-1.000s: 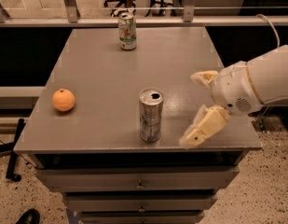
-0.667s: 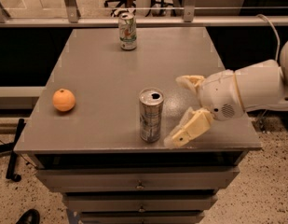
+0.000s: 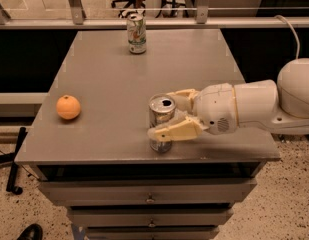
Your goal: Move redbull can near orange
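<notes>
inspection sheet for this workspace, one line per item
surface: grey table on a drawer unit
job's things: redbull can upright near the front edge; orange well to its left, near the left edge
clutter: white can upright at the far edge
grippers: end effector at the redbull can, reaching in from the right
cables: one light cable arching behind the arm
surroundings: railing behind the table, speckled floor, dark shoe

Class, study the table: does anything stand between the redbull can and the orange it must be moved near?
Nothing visible does. The hand is at the redbull can near the front edge; bare table lies between it and the orange. The white can stands far back, off that path.
</notes>
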### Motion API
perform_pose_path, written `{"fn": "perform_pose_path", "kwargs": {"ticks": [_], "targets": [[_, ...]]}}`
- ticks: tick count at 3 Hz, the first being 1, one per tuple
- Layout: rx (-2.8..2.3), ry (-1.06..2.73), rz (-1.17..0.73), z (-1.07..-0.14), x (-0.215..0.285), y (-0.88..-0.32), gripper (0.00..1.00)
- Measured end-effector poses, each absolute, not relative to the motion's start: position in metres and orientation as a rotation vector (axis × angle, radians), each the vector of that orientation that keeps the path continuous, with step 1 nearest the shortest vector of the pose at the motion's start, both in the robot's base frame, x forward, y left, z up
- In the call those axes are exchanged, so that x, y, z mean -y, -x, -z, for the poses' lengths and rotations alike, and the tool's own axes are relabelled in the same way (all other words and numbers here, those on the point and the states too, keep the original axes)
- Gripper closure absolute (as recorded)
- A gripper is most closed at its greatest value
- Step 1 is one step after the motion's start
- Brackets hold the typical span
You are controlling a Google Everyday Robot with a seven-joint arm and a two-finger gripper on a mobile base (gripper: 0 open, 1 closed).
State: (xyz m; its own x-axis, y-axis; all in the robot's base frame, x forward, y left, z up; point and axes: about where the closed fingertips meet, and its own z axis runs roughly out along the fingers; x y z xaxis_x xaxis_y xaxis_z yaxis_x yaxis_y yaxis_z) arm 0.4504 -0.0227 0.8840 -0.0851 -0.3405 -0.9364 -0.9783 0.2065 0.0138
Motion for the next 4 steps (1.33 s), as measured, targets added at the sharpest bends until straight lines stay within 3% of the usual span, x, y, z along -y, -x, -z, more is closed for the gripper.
{"fn": "perform_pose_path", "kwargs": {"ticks": [2,3,4], "targets": [[-1.539,1.226,-0.882,-0.897,0.017,-0.463,0.87],[-1.509,1.207,-0.806,-0.924,0.031,-0.49,1.0],[-1.494,1.204,-0.791,-0.933,0.033,-0.494,1.0]]}}
